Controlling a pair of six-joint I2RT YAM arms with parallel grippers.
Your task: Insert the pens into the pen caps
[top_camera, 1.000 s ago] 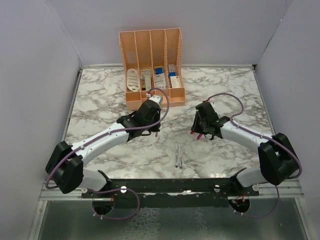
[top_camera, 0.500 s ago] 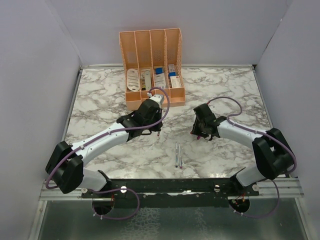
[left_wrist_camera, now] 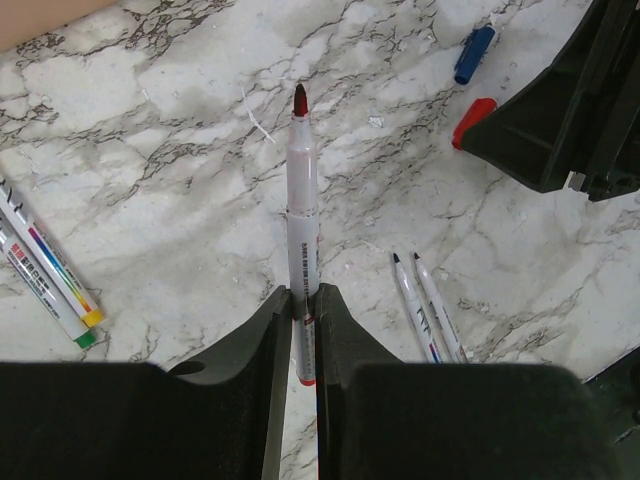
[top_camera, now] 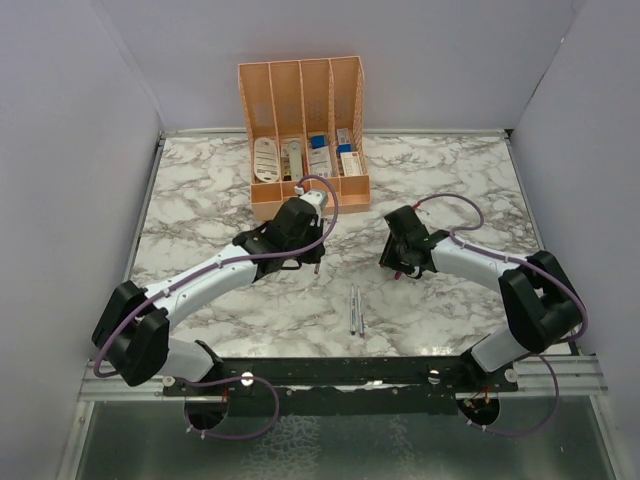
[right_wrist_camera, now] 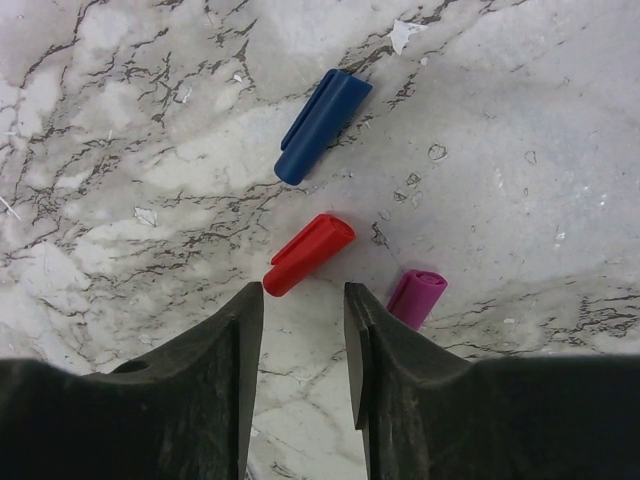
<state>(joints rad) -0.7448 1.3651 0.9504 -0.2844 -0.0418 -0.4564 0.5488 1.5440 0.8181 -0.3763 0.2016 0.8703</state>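
**Left holds red-tipped pen (left_wrist_camera: 302, 200), red cap (right_wrist_camera: 310, 254) loose**

The left gripper (left_wrist_camera: 302, 292) clamps the red-tipped pen by its barrel; the right gripper (right_wrist_camera: 303, 300) hangs empty, jaws narrowly parted, over the red cap on the marble table (right_wrist_camera: 500, 150).

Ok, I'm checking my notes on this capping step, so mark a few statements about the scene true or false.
1. The left end effector is shut on a red-tipped pen. True.
2. The right end effector grips the red cap. False: its jaws are open, and the cap lies on the table just ahead of them.
3. The blue cap lies loose on the table. True.
4. The magenta cap sits on a pen. False: it lies loose beside the right end effector.
5. Two pens lie side by side on the table. True.
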